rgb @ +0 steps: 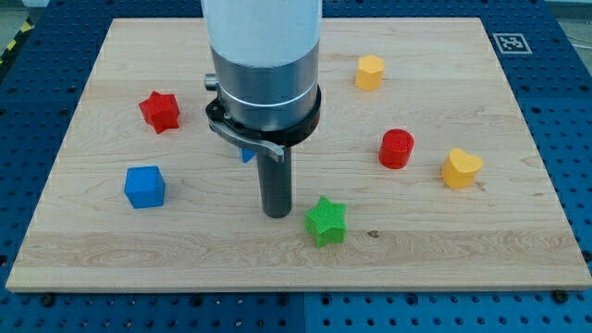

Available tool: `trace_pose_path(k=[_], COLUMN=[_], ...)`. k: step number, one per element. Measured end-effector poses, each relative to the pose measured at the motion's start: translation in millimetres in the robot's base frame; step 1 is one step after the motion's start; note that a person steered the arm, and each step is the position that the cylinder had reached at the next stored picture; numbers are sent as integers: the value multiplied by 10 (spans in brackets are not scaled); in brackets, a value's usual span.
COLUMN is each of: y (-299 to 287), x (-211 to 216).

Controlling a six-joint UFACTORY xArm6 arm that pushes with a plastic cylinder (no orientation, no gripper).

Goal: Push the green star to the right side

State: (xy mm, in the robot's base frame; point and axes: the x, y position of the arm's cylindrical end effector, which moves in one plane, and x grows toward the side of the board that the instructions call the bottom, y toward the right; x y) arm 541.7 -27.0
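**One star, one short shove to go**

Six blocks show fully on the counter (518, 231), plus a sliver of blue (248, 154) peeking from behind the arm's collar, its shape hidden. The green star (326, 220) lies near the view's bottom, a little right of centre. My tip (277, 213) stands just beside it on the view's left, close to touching; whether there is contact I cannot tell. That placement makes sense: with the rod on the star's left flank, a slide toward the view's right would carry the star where the task wants it.

No pincer is fitted here, so nothing is clenched or released; the rod can only push.

To the right, the red cylinder (397, 148) and the yellow heart (461, 168) sit higher up the view than the star, so a straight rightward path along the lower board looks open. The yellow hexagon (369, 72) is well apart near the view's top. The red star (160, 111) and blue cube (144, 186) lie on the left, behind the push and out of play.

I judge the push as about to start, since the star is not yet on the right side. The risk is a star point slipping off the round rod and spinning the block aside.
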Motion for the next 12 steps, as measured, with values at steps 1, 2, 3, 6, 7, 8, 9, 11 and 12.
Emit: trace_pose_path(k=[1,2,3,6,7,8,9,11,12], y=[0,0,35,234,234,269,361,575,678], x=[114,115,117,121,201,303,315,379,406])
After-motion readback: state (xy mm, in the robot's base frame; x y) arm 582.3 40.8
